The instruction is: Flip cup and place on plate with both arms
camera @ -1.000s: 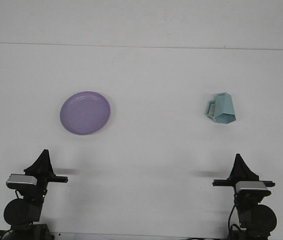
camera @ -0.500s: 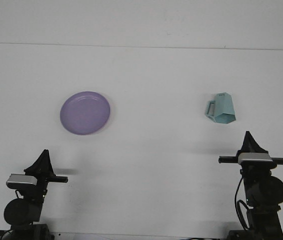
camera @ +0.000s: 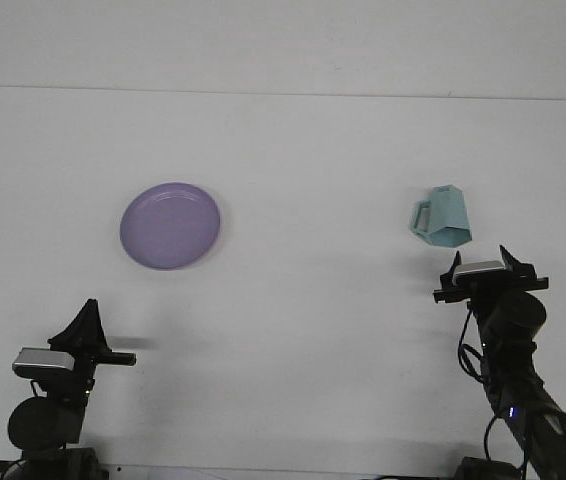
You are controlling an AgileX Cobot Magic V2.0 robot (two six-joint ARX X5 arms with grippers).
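The right gripper (camera: 487, 272), jaws open, hovers just short of the cup (camera: 441, 217) lying well right of the plate (camera: 170, 225); reaching, it must next grasp it.

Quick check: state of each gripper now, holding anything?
Left gripper: empty, parked near the table's front edge; shut.
Right gripper: empty, just short of the light blue faceted plastic cup; open.
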